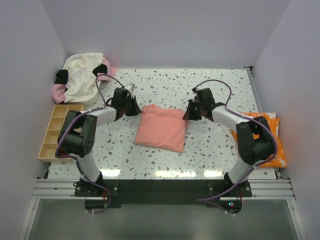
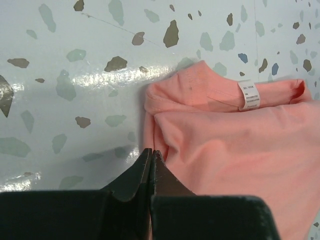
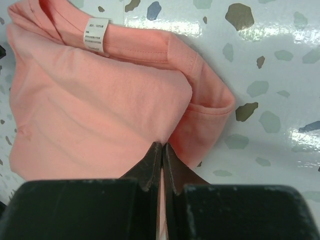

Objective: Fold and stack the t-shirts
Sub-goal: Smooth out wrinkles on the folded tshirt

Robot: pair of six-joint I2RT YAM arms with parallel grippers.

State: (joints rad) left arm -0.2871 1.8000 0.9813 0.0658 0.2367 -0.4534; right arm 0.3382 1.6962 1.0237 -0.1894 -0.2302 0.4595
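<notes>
A salmon-pink t-shirt [image 1: 161,127] lies folded in the middle of the table, its white neck label [image 2: 248,95] at the far edge. My left gripper [image 1: 136,109] is at the shirt's far left corner, and in the left wrist view its jaws [image 2: 151,152] are shut and empty just over the cloth's edge. My right gripper [image 1: 188,112] is at the far right corner, jaws [image 3: 163,146] shut and empty just over the pink cloth [image 3: 100,110] beside the folded sleeve [image 3: 210,107]. An orange t-shirt with white splotches [image 1: 270,137] lies folded at the right edge.
A white basket [image 1: 75,60] at the far left corner holds a heap of cream and pink shirts [image 1: 82,80]. A wooden compartment tray [image 1: 55,131] sits along the left edge. Walls enclose the table on three sides.
</notes>
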